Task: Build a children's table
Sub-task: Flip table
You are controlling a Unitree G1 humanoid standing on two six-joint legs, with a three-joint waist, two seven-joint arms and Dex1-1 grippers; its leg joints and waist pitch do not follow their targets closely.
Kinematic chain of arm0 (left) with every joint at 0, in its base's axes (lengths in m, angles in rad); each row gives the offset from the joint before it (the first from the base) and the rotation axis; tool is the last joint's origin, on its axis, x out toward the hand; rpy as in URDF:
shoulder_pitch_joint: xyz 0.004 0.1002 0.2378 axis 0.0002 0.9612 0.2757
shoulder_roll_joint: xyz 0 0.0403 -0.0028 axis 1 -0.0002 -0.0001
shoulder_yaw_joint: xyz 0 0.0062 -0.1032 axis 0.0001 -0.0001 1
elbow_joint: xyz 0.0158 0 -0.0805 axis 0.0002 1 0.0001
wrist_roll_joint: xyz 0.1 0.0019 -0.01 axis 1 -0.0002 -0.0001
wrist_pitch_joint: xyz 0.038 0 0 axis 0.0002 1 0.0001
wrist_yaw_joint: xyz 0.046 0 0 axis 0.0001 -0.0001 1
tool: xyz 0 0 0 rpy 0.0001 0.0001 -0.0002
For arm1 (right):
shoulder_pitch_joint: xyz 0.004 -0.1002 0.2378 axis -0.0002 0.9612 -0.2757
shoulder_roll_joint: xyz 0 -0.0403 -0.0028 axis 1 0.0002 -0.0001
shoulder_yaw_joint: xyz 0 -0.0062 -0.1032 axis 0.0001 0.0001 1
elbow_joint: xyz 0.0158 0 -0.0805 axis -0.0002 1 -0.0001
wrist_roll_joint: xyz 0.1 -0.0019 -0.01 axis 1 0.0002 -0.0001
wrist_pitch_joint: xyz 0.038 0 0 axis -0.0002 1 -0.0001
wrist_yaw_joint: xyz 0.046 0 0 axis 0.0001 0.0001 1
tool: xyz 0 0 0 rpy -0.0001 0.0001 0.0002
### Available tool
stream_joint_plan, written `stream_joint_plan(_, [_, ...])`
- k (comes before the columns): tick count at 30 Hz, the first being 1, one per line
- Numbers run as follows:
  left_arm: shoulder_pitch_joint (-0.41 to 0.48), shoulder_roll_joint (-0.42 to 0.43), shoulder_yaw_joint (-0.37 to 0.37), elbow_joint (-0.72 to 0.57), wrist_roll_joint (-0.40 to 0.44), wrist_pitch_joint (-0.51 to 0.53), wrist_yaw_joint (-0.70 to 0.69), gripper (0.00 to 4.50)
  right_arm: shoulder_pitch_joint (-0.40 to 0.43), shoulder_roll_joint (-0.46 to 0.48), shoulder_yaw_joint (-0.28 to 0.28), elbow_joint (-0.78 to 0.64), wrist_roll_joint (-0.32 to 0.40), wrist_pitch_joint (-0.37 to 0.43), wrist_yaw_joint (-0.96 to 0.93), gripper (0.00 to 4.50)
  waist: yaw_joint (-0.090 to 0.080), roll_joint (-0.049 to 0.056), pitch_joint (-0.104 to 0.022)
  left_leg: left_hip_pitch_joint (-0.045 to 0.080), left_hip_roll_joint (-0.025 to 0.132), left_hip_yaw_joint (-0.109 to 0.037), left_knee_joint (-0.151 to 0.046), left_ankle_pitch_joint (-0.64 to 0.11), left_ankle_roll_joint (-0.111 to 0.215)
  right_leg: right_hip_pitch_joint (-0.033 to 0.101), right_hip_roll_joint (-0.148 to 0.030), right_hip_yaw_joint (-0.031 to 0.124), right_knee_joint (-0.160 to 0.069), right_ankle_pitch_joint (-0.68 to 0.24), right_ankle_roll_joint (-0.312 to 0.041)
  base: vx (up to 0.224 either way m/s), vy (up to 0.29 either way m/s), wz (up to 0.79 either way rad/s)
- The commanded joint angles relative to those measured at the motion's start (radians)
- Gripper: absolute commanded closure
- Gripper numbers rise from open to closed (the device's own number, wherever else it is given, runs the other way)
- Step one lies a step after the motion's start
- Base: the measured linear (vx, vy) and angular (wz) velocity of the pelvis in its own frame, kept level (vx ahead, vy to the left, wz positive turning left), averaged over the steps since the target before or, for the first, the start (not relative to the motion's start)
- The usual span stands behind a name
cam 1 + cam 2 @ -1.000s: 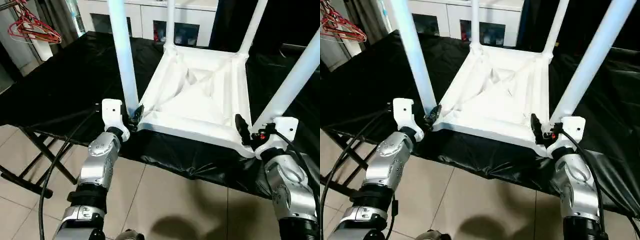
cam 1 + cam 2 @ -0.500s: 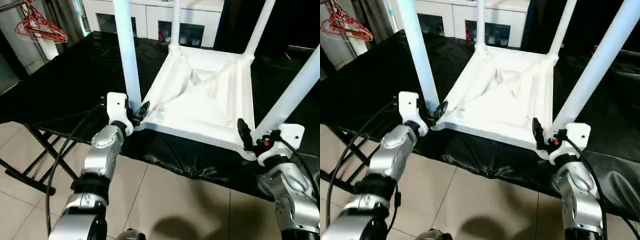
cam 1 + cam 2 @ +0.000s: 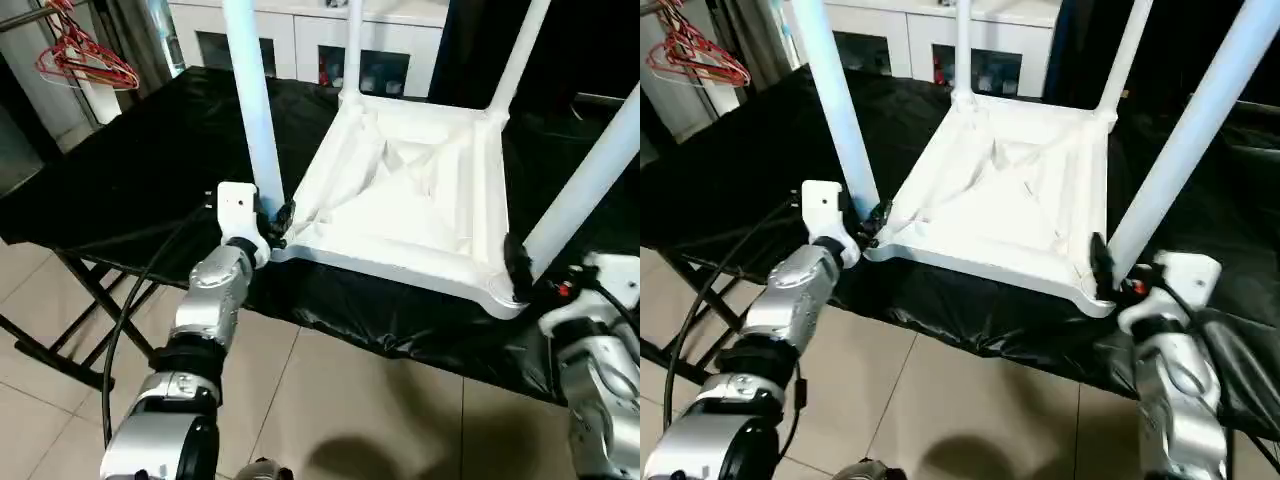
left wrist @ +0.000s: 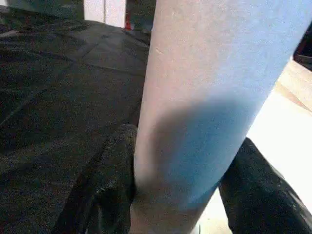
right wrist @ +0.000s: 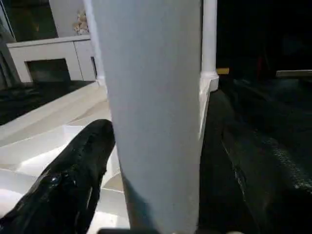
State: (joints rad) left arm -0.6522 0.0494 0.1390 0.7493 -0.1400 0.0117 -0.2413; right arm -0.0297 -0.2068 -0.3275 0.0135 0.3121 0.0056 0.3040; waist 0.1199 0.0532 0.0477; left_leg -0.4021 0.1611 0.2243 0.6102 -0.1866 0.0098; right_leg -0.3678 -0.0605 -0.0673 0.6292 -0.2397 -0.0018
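Left gripper [image 3: 276, 216]: you have its fingers [image 4: 109, 185] pressed on both sides of the near-left leg [image 3: 252, 110] just above its socket, grasping it, likely to seat or steady it.
Right gripper [image 3: 1103, 266]: your fingers [image 5: 68, 180] straddle the near-right leg [image 3: 1200, 135] at its base; they stand loose, not clamping it.
Table [image 3: 400, 200]: it lies upside down on the black cloth [image 3: 130, 160], legs up, its near corners at your grippers, so sockets face you.
Far legs [image 3: 515, 55]: both stand seated in their corners.
Cabinet [image 3: 300, 40]: behind the table, well apart.
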Motion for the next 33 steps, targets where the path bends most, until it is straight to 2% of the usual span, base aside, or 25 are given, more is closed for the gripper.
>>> stream_joint_plan(1, [-0.02,-0.01,0.031,0.032,-0.019,0.015,0.038,2.31,0.012,-0.005,-0.026,-0.034,0.019,-0.013,-0.004,0.59,-0.004,-0.012,-0.059,0.035,0.092,-0.066,-0.076,-0.192,0.045,0.024,-0.118,0.059,-0.088,-0.07,-0.183,0.0,0.0,0.0])
stream_joint_plan(4, [-0.024,-0.013,0.038,0.038,-0.024,0.016,0.05,2.31,0.038,-0.01,-0.033,-0.062,0.037,-0.009,0.015,0.59,-0.006,-0.012,-0.057,0.036,0.092,-0.066,-0.078,-0.211,0.038,0.021,-0.118,0.061,-0.094,-0.11,-0.174,0.0,0.0,0.0])
stream_joint_plan(5, [-0.03,-0.017,0.048,0.042,-0.03,0.023,0.065,2.31,0.099,-0.041,0.001,-0.113,0.053,0.01,0.101,0.59,-0.008,-0.014,-0.057,0.034,0.092,-0.068,-0.079,-0.209,0.039,0.022,-0.118,0.06,-0.094,-0.115,-0.172,0.0,0.0,0.0])
stream_joint_plan(7, [-0.032,-0.018,0.05,0.044,-0.033,0.025,0.068,2.31,0.12,-0.053,0.015,-0.13,0.056,0.017,0.132,0.59,-0.001,-0.014,-0.055,0.037,0.094,-0.066,-0.077,-0.224,0.049,0.022,-0.12,0.063,-0.1,-0.128,-0.158,0.0,0.0,0.0])
stream_joint_plan(8, [-0.038,-0.019,0.05,0.049,-0.035,0.025,0.068,2.31,0.156,-0.073,0.029,-0.157,0.051,0.017,0.159,0.59,-0.006,-0.015,-0.056,0.026,0.091,-0.07,-0.079,-0.203,0.057,0.028,-0.12,0.06,-0.095,-0.111,-0.159,0.0,0.0,0.0])
stream_joint_plan(11, [-0.043,-0.024,0.055,0.053,-0.047,0.03,0.069,2.31,0.188,-0.087,0.017,-0.181,0.06,0.021,0.165,0.59,-0.008,-0.015,-0.054,0.03,0.09,-0.069,-0.078,-0.218,0.064,0.021,-0.12,0.058,-0.104,-0.155,-0.155,0.0,0.0,0.0])
stream_joint_plan(15, [-0.047,-0.037,0.061,0.051,-0.067,0.043,0.064,2.32,0.218,-0.094,-0.003,-0.225,0.099,0.049,0.172,0.59,-0.009,-0.015,-0.051,0.032,0.091,-0.07,-0.081,-0.238,0.053,0.018,-0.119,0.06,-0.112,-0.22,-0.146,0.0,0.0,0.0])
stream_joint_plan(16, [-0.047,-0.042,0.065,0.045,-0.077,0.053,0.061,2.32,0.228,-0.1,0.005,-0.246,0.11,0.063,0.183,0.59,-0.008,-0.018,-0.051,0.031,0.092,-0.07,-0.081,-0.235,0.054,0.019,-0.118,0.06,-0.11,-0.215,-0.144,0.0,0.0,0.0])
stream_joint_plan(17, [-0.047,-0.046,0.07,0.039,-0.085,0.063,0.06,2.32,0.238,-0.107,0.014,-0.264,0.12,0.076,0.193,0.59,-0.008,-0.016,-0.053,0.032,0.092,-0.071,-0.081,-0.231,0.056,0.017,-0.118,0.059,-0.108,-0.202,-0.145,0.0,0.0,0.0])
stream_joint_plan(19, [-0.048,-0.055,0.084,0.025,-0.107,0.092,0.057,2.32,0.263,-0.121,0.045,-0.313,0.174,0.134,0.232,0.59,-0.006,-0.018,-0.052,0.03,0.091,-0.069,-0.079,-0.219,0.068,0.02,-0.119,0.06,-0.107,-0.185,-0.147,0.0,0.0,0.0])
stream_joint_plan(21, [-0.044,-0.068,0.102,-0.009,-0.142,0.143,0.047,2.32,0.29,-0.157,0.118,-0.374,0.209,0.21,0.295,0.59,-0.004,-0.023,-0.05,0.025,0.088,-0.069,-0.076,-0.206,0.082,0.023,-0.121,0.058,-0.11,-0.206,-0.139,0.0,0.0,0.0])
stream_joint_plan(23, [-0.041,-0.074,0.11,-0.023,-0.158,0.165,0.049,2.32,0.29,-0.168,0.147,-0.385,0.208,0.234,0.311,0.59,-0.003,-0.022,-0.05,0.025,0.089,-0.071,-0.075,-0.202,0.081,0.02,-0.123,0.058,-0.112,-0.239,-0.134,0.0,0.0,0.0])
stream_joint_plan(24, [-0.035,-0.084,0.123,-0.045,-0.182,0.195,0.054,2.32,0.278,-0.177,0.182,-0.384,0.196,0.265,0.316,0.59,-0.004,-0.027,-0.049,0.025,0.088,-0.069,-0.076,-0.205,0.08,0.018,-0.121,0.058,-0.114,-0.252,-0.132,0.0,0.0,0.0])
stream_joint_plan(25, [-0.027,-0.092,0.131,-0.068,-0.204,0.224,0.058,2.32,0.259,-0.179,0.21,-0.375,0.181,0.293,0.31,0.59,-0.004,-0.022,-0.05,0.026,0.089,-0.071,-0.077,-0.203,0.068,0.017,-0.121,0.057,-0.113,-0.259,-0.139,0.0,0.0,0.0])
stream_joint_plan(26, [-0.018,-0.098,0.133,-0.087,-0.217,0.248,0.059,2.31,0.238,-0.171,0.225,-0.361,0.179,0.312,0.304,0.59,-0.007,-0.031,-0.05,0.026,0.09,-0.07,-0.078,-0.2,0.064,0.017,-0.118,0.056,-0.11,-0.251,-0.148,0.0,0.0,0.0])
stream_joint_plan(27, [-0.008,-0.109,0.136,-0.114,-0.234,0.276,0.061,2.31,0.205,-0.16,0.234,-0.335,0.169,0.354,0.269,0.59,-0.006,-0.025,-0.05,0.026,0.09,-0.07,-0.076,-0.194,0.06,0.016,-0.121,0.058,-0.109,-0.246,-0.155,0.0,0.0,0.0])
stream_joint_plan(30, [0.013,-0.131,0.142,-0.165,-0.261,0.312,0.067,2.31,0.127,-0.132,0.251,-0.255,0.117,0.384,0.206,0.59,-0.009,-0.027,-0.05,0.025,0.086,-0.067,-0.076,-0.178,0.054,0.014,-0.118,0.058,-0.11,-0.228,-0.164,0.0,0.0,0.0])
stream_joint_plan(31, [0.016,-0.135,0.141,-0.173,-0.262,0.317,0.067,2.31,0.111,-0.124,0.252,-0.239,0.122,0.402,0.196,0.59,-0.008,-0.031,-0.054,0.024,0.085,-0.066,-0.073,-0.151,0.056,0.017,-0.119,0.058,-0.103,-0.195,-0.174,0.0,0.0,0.0])
stream_joint_plan(32, [0.02,-0.141,0.144,-0.182,-0.265,0.325,0.07,2.31,0.089,-0.119,0.259,-0.219,0.122,0.422,0.184,0.59,-0.006,-0.031,-0.056,0.025,0.086,-0.064,-0.071,-0.129,0.064,0.016,-0.117,0.058,-0.1,-0.16,-0.174,0.0,0.0,0.0])
stream_joint_plan(33, [0.023,-0.147,0.149,-0.191,-0.27,0.332,0.075,2.31,0.07,-0.113,0.266,-0.199,0.128,0.433,0.183,0.29,-0.005,-0.03,-0.058,0.023,0.086,-0.064,-0.068,-0.102,0.076,0.019,-0.117,0.059,-0.093,-0.111,-0.18,0.0,0.0,0.0])
